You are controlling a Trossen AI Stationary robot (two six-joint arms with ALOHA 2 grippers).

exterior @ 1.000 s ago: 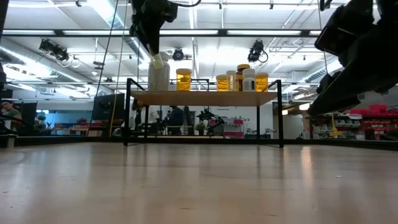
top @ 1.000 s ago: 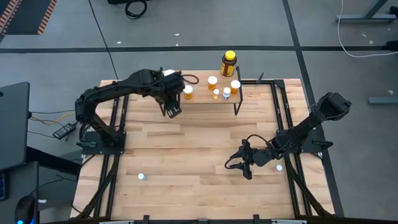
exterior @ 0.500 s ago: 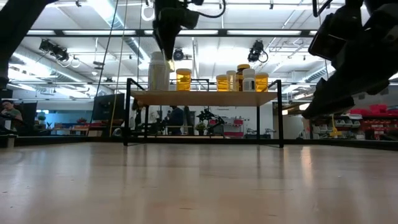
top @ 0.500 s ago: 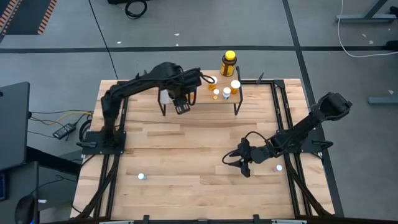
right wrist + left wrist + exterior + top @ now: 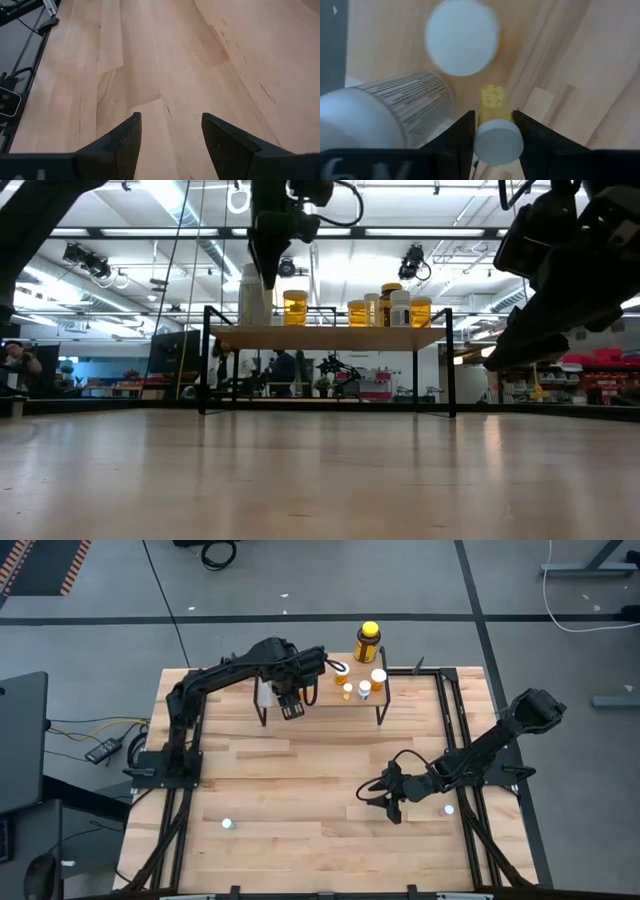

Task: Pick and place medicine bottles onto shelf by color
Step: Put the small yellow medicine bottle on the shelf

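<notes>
Risk: collision at the shelf [image 5: 320,698], upper centre of the high view. Left gripper [image 5: 492,131] clamps a small amber bottle [image 5: 493,100] by its white cap, above the shelf's left end. Just beside it stand a large white bottle [image 5: 405,97] and a white-capped amber one [image 5: 462,37]. Crowded spot; lowering off-line probably topples a neighbour. Right gripper [image 5: 170,132] open, empty, low over the desk [image 5: 300,780], lower right.
</notes>
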